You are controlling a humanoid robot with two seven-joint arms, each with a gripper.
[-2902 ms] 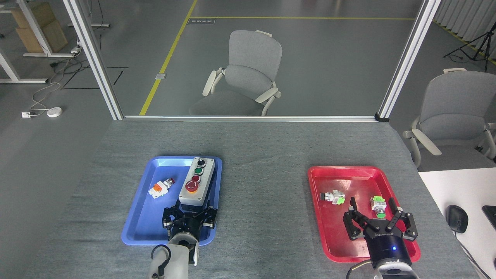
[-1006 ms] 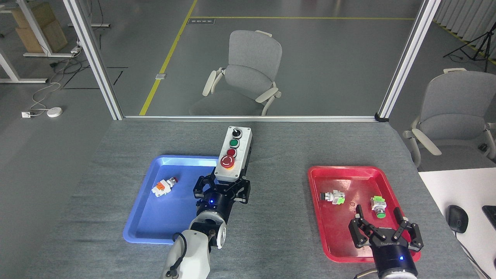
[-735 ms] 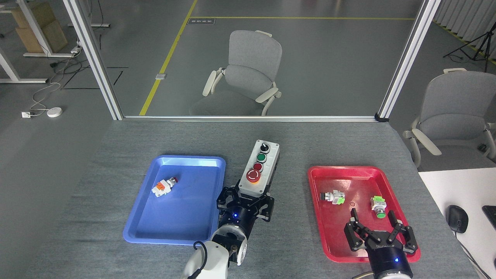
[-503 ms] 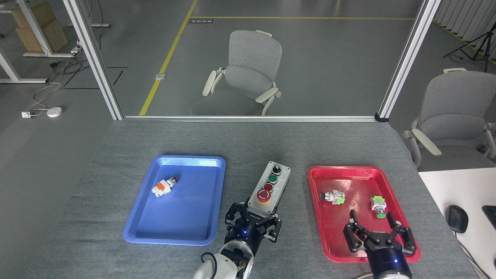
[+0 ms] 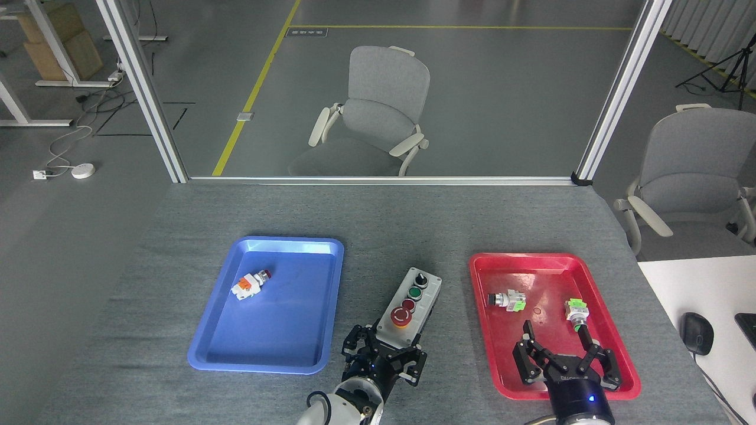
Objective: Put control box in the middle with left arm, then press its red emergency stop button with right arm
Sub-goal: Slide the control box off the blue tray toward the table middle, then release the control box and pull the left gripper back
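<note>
The control box (image 5: 411, 304) lies on the grey table between the two trays, tilted with its black knob end toward the far right. Its large red emergency stop button (image 5: 401, 317) sits at the near end, with the small red and green buttons beyond it. My left gripper (image 5: 387, 347) is shut on the near end of the control box. My right gripper (image 5: 559, 337) hovers open over the near part of the red tray (image 5: 619, 354), well to the right of the box.
A blue tray (image 5: 283, 330) to the left holds one loose white push-button part (image 5: 249, 285). The red tray holds two loose push-button parts (image 5: 507, 300) (image 5: 577, 310). A mouse (image 5: 696, 333) lies on the white desk at right.
My left gripper carried the control box out of the blue tray, rightward and down to the table between the trays. My right gripper shifted slightly left and nearer over the red tray.
</note>
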